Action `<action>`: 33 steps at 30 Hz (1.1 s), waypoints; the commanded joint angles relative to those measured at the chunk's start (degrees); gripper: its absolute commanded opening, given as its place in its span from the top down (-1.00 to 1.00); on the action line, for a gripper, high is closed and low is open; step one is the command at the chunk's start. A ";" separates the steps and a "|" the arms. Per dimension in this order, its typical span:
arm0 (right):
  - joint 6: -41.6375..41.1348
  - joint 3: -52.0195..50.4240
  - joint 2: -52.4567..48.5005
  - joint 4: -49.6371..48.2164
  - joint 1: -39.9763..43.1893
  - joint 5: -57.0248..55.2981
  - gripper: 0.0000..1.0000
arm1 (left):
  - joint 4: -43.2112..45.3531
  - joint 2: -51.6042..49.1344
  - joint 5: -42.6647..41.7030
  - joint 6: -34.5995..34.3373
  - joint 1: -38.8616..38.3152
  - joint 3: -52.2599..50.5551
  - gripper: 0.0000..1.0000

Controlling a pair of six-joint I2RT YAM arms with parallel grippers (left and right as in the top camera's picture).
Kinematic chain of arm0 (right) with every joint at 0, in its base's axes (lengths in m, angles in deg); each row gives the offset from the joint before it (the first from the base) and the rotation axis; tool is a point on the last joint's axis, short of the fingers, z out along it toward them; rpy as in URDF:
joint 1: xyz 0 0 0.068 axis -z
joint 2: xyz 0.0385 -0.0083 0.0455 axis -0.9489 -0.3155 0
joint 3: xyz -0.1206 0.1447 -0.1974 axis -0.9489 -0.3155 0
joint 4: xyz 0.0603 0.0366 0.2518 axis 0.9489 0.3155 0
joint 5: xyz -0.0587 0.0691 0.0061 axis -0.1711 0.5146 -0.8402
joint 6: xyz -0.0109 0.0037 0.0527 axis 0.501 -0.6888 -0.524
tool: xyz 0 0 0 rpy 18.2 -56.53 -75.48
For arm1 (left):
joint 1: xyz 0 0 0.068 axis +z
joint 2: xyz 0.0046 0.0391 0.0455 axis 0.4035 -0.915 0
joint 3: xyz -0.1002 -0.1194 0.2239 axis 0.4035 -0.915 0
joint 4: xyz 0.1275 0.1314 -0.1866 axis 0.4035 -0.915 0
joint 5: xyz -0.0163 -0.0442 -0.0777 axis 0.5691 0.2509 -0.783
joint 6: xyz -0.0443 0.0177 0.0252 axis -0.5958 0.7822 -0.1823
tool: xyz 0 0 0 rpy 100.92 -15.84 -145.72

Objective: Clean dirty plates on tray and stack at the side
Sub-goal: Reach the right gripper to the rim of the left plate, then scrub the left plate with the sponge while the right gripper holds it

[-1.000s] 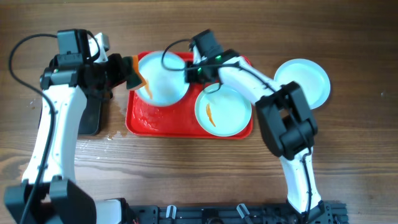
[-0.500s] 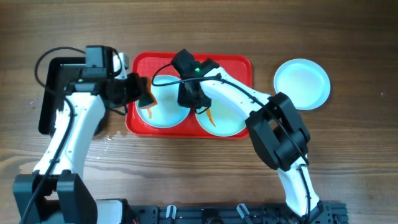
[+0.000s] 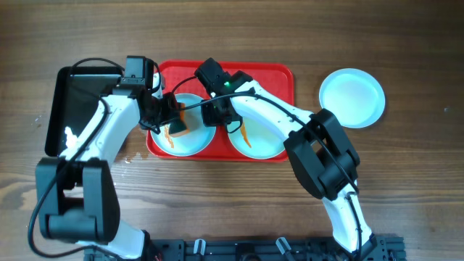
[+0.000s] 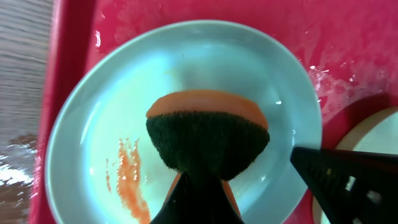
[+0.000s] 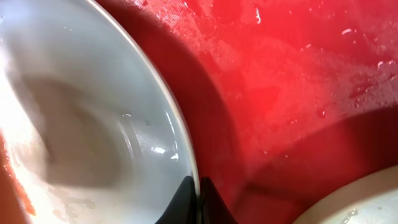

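Observation:
Two pale plates lie on the red tray [image 3: 275, 76]. The left plate [image 3: 194, 138] [image 4: 186, 74] [image 5: 81, 112] carries an orange smear [image 4: 127, 180]. My left gripper [image 3: 168, 116] [image 4: 202, 190] is shut on an orange and dark green sponge [image 3: 178, 121] [image 4: 208, 134], which rests over the middle of that plate. My right gripper [image 3: 217, 116] [image 5: 199, 190] is shut on the same plate's right rim. The right plate [image 3: 270, 138] has its own orange streak [image 3: 246, 134]. A third plate [image 3: 351, 98], with no smear, sits on the table to the right of the tray.
A glossy black tray [image 3: 72, 94] lies to the left of the red one, under my left arm. Water beads on the red tray [image 5: 292, 81] and on the wood near its front left corner [image 3: 134, 156]. The right plate's edge [image 5: 360, 199] is close to my right fingers.
The held plate has come from the tray's back left toward its front. My left arm has swung right, bringing the sponge from beside the plate onto its middle.

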 commanded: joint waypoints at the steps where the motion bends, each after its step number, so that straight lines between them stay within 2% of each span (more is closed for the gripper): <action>1: 2.43 -0.48 -0.66 -0.11 -0.24 0.90 0.92 | 0.81 -2.95 -2.86 0.76 -0.15 -0.17 0.92; 5: 2.38 -0.48 -0.66 -0.35 -0.24 0.87 0.92 | 0.74 -7.10 -6.58 0.74 -0.85 -0.17 0.92; 8: 2.38 -0.48 -0.66 -0.33 -0.24 0.87 0.91 | 1.81 -8.63 -4.83 0.74 -2.56 -0.17 0.92; 10: 2.38 -0.48 -0.66 -0.13 -0.24 0.85 0.91 | 1.22 -8.81 0.44 0.72 -2.67 -0.17 0.92; 12: 2.38 -0.48 -0.66 -0.11 -0.24 0.85 0.91 | -2.91 -8.81 16.11 -5.07 -2.27 -0.17 0.92; 15: 2.38 -0.48 -0.66 -0.13 -0.24 0.85 0.92 | -5.35 -8.74 26.03 -8.63 -2.23 -0.13 0.92; 18: 2.38 -0.48 -0.66 -0.09 -0.24 0.85 0.91 | -8.79 -8.31 30.42 -11.34 -2.25 1.46 0.92; 22: 2.38 -0.48 -0.66 -0.13 -0.24 0.85 0.92 | -12.04 -4.52 27.12 -11.30 -2.69 5.75 0.92; 26: 1.92 -0.48 -0.66 -0.31 -0.24 0.87 0.92 | -7.78 -1.16 9.07 -9.16 -4.46 6.47 0.92; 30: 1.95 -0.48 -0.66 -0.11 -0.24 0.85 0.91 | -3.76 -3.69 8.28 -10.93 -5.29 5.18 0.92; 33: 1.07 -0.48 -0.66 -0.31 -0.24 0.85 0.91 | -1.20 -6.93 1.55 -10.91 -5.31 5.18 0.92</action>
